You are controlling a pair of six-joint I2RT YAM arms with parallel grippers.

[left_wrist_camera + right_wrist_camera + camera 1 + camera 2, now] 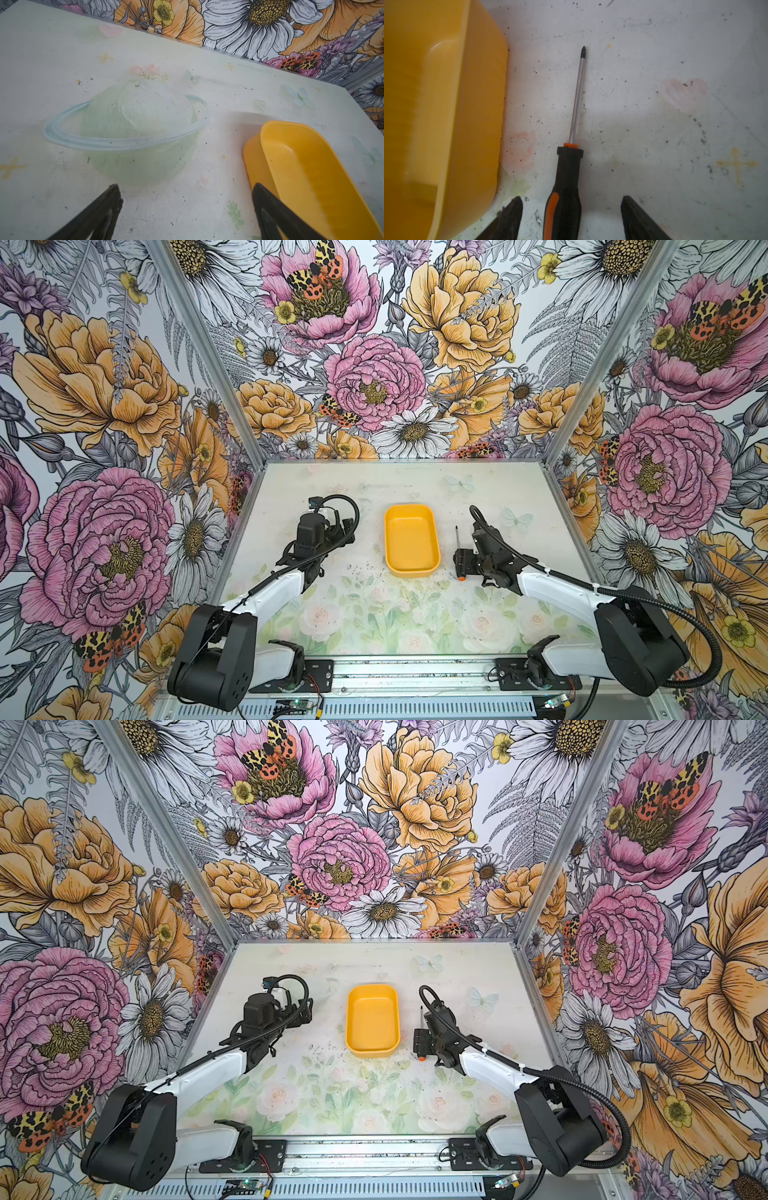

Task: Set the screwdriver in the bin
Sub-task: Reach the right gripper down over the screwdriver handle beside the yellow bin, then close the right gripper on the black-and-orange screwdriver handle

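The screwdriver (566, 187), with a black-and-orange handle and a thin metal shaft (457, 536), lies flat on the table just right of the bin, its tip pointing to the back. The yellow-orange bin (411, 541) stands empty at the table's middle in both top views. My right gripper (571, 198) is down over the handle, open, with a finger on each side and a gap showing between each finger and the handle. In a top view the right gripper (420, 1042) hides most of the handle. My left gripper (186, 186) is open and empty, left of the bin (301, 166).
The table (395, 614) bears a faded floral print and dark specks. Flowered walls close it in at the back and on both sides. The bin's wall (483, 104) stands close beside my right gripper's finger (512, 212).
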